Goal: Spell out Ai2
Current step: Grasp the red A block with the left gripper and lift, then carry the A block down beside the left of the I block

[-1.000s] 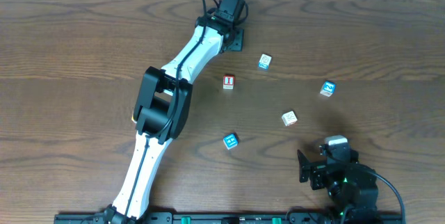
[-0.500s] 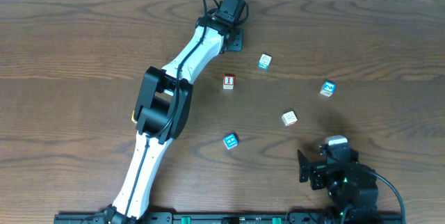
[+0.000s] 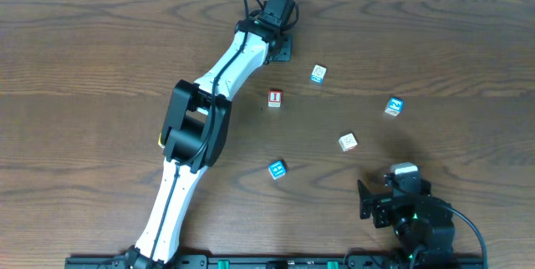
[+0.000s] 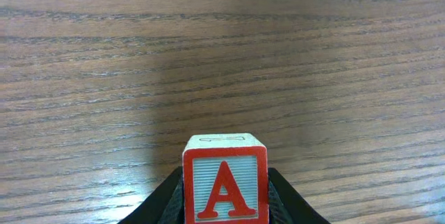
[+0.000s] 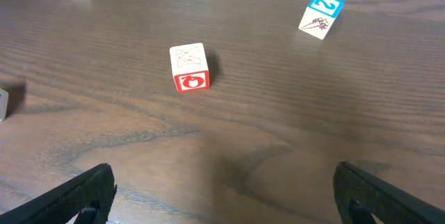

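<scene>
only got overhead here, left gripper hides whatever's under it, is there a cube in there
Observer: yes. The left wrist view shows the A cube standing on the table between the fingers of the left gripper, which hug both its sides with no gap that I can see.
Operator: ok and the right gripper, just a dark lump from up here
Observer: the right wrist view shows the right gripper spread wide, with only bare table between its tips.

The left arm (image 3: 194, 127) lies slantwise from the near edge to the far middle and bars the way across. On its right, the I cube (image 3: 274, 98), a pale cube (image 3: 318, 73), the 2 cube (image 3: 394, 106), a red-marked cube (image 3: 348, 142) and a blue cube (image 3: 277, 169) stand well apart, with room to pass between. Beyond the A cube (image 4: 224, 186) the table (image 4: 222, 43) is bare.
</scene>
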### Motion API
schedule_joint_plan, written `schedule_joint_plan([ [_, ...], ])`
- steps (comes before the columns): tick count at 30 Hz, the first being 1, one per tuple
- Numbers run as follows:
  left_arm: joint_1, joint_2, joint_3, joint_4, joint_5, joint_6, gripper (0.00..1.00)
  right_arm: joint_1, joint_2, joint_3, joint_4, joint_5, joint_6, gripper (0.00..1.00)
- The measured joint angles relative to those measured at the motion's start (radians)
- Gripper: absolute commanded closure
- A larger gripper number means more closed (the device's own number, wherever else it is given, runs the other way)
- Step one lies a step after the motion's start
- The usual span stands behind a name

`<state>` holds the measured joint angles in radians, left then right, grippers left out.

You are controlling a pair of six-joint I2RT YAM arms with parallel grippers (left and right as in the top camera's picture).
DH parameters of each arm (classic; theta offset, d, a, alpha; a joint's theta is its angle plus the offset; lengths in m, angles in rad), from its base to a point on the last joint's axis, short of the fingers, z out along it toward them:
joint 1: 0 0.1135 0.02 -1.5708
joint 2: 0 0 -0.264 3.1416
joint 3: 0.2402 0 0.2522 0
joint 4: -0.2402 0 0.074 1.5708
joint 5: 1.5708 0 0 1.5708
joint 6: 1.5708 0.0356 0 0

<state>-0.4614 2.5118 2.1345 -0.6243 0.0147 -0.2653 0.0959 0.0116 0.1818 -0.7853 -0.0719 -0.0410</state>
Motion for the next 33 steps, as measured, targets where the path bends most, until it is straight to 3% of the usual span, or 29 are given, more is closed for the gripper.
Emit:
schedule_joint_plan([
  [9,0.000,0.000,0.000,-0.004,0.000,0.000,0.77,0.000,0.000,0.000,0.000,0.000,0.000,0.01],
  [15,0.000,0.000,0.031,-0.095,-0.028,0.000,0.85,0.000,0.000,0.000,0.000,0.000,0.000,0.01],
  [19,0.000,0.002,0.119,-0.233,-0.064,0.000,0.94,0.000,0.000,0.000,0.000,0.000,0.000,0.01],
  [24,0.000,0.002,0.240,-0.402,-0.076,0.000,0.94,0.000,0.000,0.000,0.000,0.000,0.000,0.01],
  [33,0.001,-0.029,0.253,-0.620,-0.110,-0.019,0.94,0.000,0.000,0.000,0.000,0.000,0.000,0.01],
])
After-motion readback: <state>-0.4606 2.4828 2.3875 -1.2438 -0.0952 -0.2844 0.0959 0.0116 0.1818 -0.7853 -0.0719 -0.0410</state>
